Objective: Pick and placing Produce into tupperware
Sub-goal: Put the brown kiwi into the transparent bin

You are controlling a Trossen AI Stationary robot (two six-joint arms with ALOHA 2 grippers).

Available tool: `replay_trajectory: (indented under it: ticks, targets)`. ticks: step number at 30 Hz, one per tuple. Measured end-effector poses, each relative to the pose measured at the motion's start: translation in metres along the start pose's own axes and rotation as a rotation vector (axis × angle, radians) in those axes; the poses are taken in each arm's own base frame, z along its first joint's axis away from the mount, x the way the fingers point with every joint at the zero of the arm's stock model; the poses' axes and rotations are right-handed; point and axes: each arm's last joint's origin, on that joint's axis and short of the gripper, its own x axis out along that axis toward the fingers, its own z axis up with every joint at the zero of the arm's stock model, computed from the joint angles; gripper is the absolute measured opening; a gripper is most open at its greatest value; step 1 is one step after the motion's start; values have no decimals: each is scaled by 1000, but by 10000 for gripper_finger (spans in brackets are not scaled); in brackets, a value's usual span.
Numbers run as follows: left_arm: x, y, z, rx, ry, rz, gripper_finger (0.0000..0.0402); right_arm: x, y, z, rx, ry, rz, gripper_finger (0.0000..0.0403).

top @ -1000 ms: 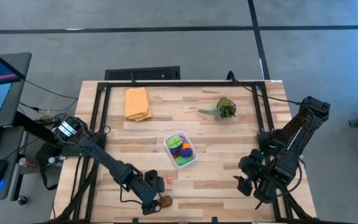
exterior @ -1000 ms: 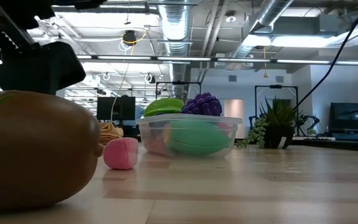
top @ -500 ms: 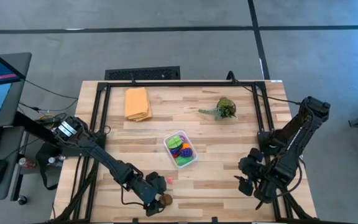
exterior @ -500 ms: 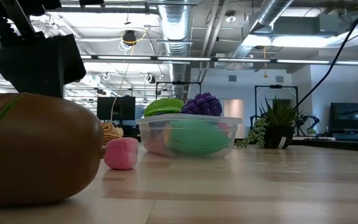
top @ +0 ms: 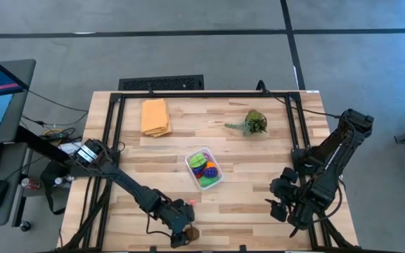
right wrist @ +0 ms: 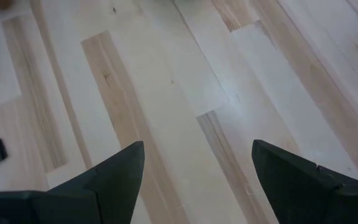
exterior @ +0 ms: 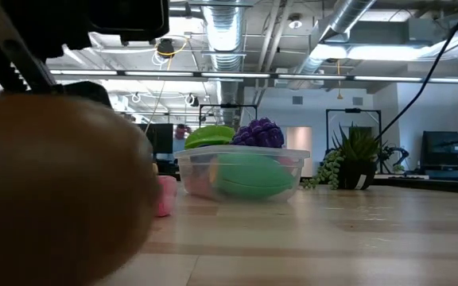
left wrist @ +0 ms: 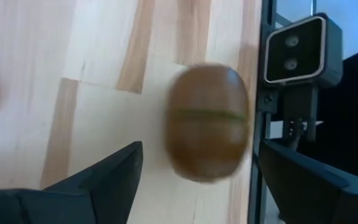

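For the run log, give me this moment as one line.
left gripper: open, at brown piece near front edge | right gripper: open, waiting over bare table | tupperware: part filled | pink piece: loose

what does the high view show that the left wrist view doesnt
Only the high view shows the tupperware filled with produce, the pink piece lying loose on the wood, the orange cloth, the plant sprig and the right gripper waiting open near the table's right edge.

Only the left wrist view shows the green seam around the brown piece, and the low camera mounted just past the table edge.

Both show the brown piece at the table's near edge, with the left gripper open and the piece between its fingers, not yet gripped.
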Motion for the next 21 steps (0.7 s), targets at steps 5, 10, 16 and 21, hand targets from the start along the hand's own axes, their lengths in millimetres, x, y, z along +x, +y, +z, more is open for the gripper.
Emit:
replay_trajectory:
  ticks: [5,10,16,21]
  targets:
    - [0,0,-1,0,5,3,317,0,1,0,13,0,9,322]
    - [0,1,-1,9,6,16,318,0,2,0,17,-1,16,322]
    - [0,2,-1,76,-10,43,318,0,3,1,27,-4,31,322]
    - [0,6,1,142,-27,88,318,0,4,1,32,-6,39,322]
